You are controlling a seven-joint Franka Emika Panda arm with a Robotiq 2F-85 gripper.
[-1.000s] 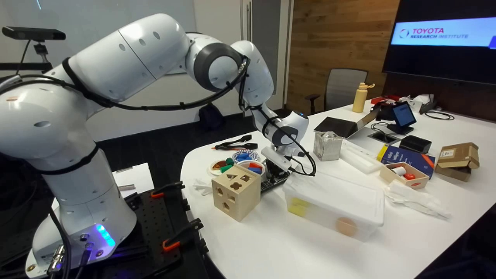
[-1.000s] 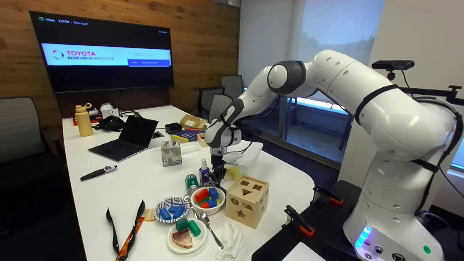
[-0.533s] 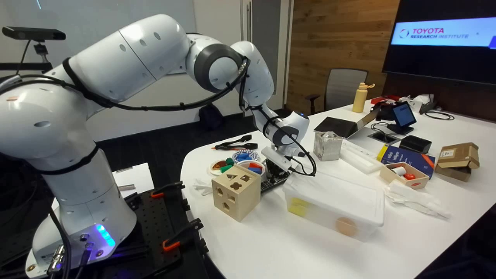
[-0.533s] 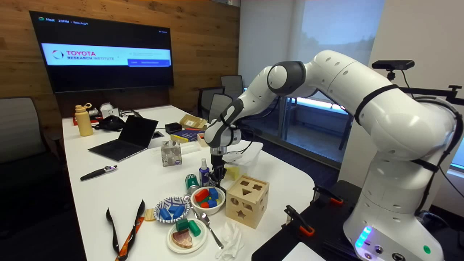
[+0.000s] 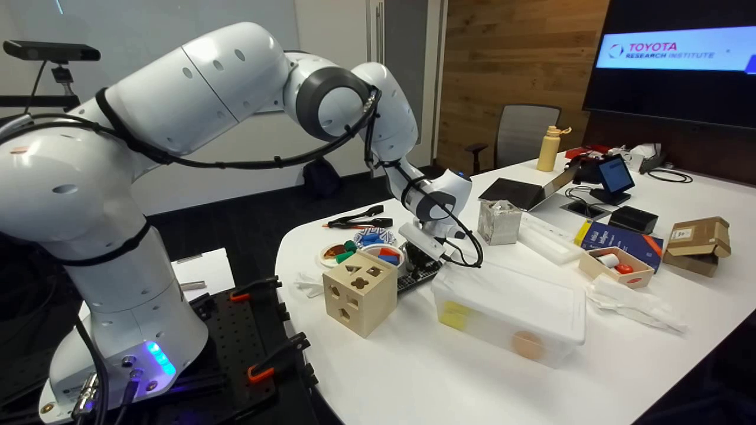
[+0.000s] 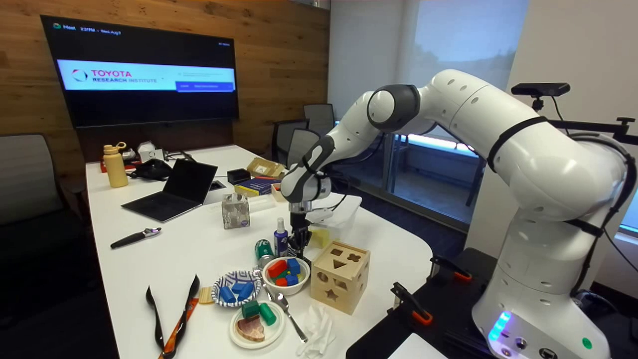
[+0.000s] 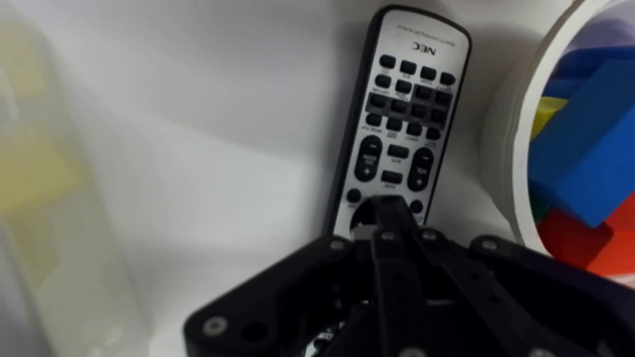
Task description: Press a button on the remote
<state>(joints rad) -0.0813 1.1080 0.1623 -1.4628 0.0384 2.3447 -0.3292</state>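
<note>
The remote (image 7: 399,124) lies flat on the table in the wrist view, with a silver face, dark edges and many small black buttons. It shows as a dark strip beside the wooden box in an exterior view (image 5: 409,282). My gripper (image 7: 392,202) is shut, its fingertips together with nothing seen between them. The tips stand over the remote's round black pad and cover part of it. Whether they touch it I cannot tell. The gripper also points down at the remote in an exterior view (image 6: 301,253). The remote's lower part is mostly hidden under the gripper.
A white bowl of coloured blocks (image 7: 521,129) stands close beside the remote. A wooden shape box (image 5: 360,295) and a lidded clear bin (image 5: 514,307) flank the gripper. A spray bottle (image 6: 280,240) and a green can (image 6: 262,249) stand near it.
The arm and gripper hold almost the same pose over the remote. A small dark mark has appeared beside the lettering on the wall screen.
</note>
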